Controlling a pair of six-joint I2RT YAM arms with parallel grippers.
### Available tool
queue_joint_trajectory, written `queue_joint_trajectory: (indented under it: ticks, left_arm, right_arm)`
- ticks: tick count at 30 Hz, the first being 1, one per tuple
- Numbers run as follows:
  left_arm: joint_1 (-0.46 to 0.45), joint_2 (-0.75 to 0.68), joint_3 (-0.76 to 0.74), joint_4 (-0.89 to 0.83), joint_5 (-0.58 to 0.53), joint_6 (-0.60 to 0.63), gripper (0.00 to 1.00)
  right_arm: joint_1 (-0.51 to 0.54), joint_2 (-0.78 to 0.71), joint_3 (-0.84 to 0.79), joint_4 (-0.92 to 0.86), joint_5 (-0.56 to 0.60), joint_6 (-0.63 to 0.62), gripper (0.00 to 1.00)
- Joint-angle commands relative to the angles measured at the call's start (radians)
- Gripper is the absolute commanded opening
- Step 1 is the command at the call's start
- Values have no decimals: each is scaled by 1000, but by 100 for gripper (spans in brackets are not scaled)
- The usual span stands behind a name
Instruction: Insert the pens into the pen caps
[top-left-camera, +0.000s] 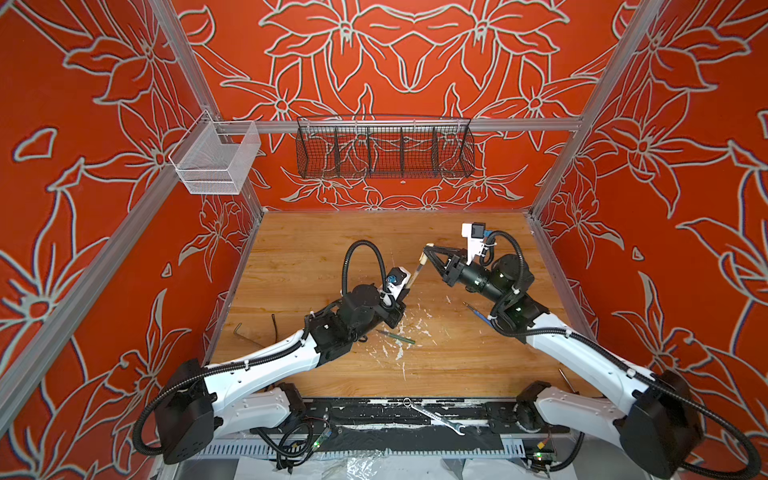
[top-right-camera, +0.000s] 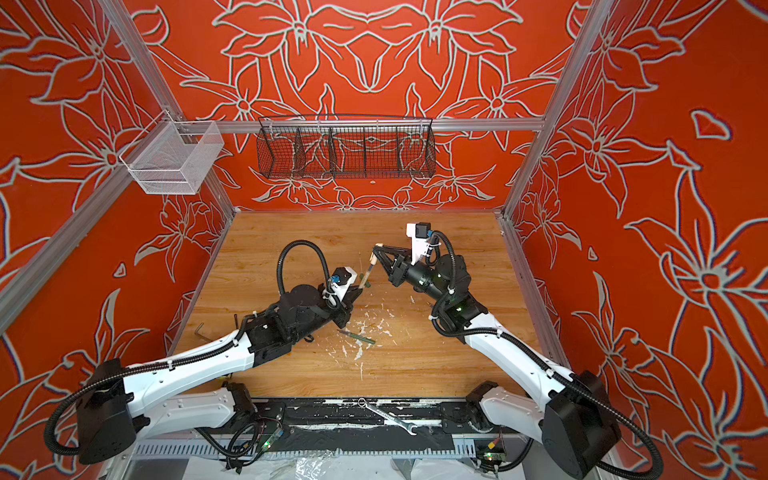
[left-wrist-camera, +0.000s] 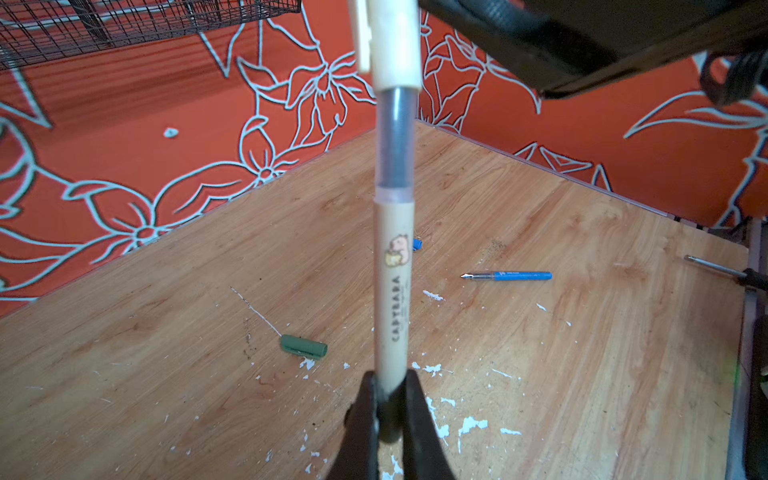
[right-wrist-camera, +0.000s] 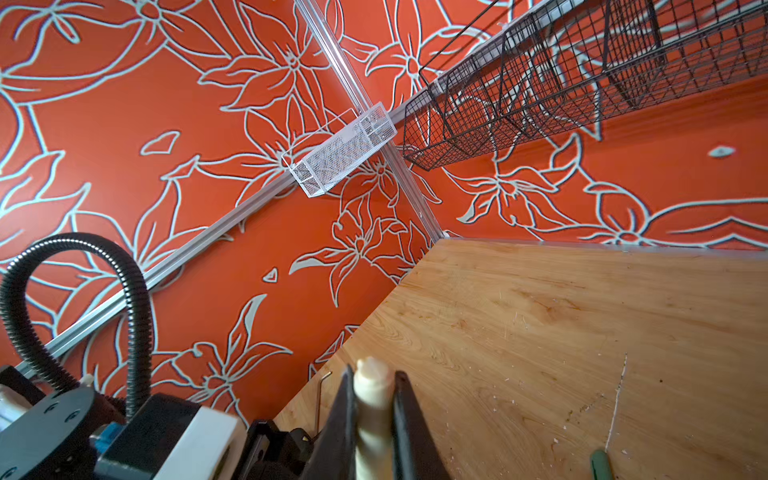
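Observation:
My left gripper (left-wrist-camera: 390, 390) is shut on the back end of the beige pen (left-wrist-camera: 392, 291), which is held up off the table. Its grey front section runs into the beige cap (left-wrist-camera: 392, 41), and a stretch of grey still shows between barrel and cap. My right gripper (right-wrist-camera: 372, 390) is shut on that beige cap (right-wrist-camera: 372, 399); in both top views they meet above mid-table (top-left-camera: 424, 259) (top-right-camera: 374, 259). The green pen (top-left-camera: 397, 336) and blue pen (left-wrist-camera: 511, 275) lie on the wood. A green cap (left-wrist-camera: 303, 347) and a blue cap (left-wrist-camera: 417, 244) lie loose.
A bent hex key (top-left-camera: 243, 334) lies at the table's left edge, and a screwdriver (top-left-camera: 565, 380) lies at the right front. A silver wrench (top-left-camera: 436, 417) rests on the front rail. A black wire basket (top-left-camera: 384, 151) hangs on the back frame and a white mesh basket (top-left-camera: 216, 160) on the left frame.

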Motion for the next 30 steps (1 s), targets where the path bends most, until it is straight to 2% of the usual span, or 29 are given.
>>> queue_joint_trajectory:
  ticks: [1, 16, 24, 30]
  left_arm:
    - [13, 7, 32, 17, 19, -5, 0]
    - [43, 37, 112, 16, 82, -25, 0]
    - [131, 66, 200, -34, 209, -77, 0]
    - [216, 105, 270, -16, 333, -105, 0]
  right_arm:
    - [6, -26, -12, 7, 5, 9, 0]
    - [45, -17, -44, 34, 42, -2, 0]
    - [69, -7, -37, -53, 69, -55, 0]
    - [83, 13, -47, -67, 78, -43, 0]
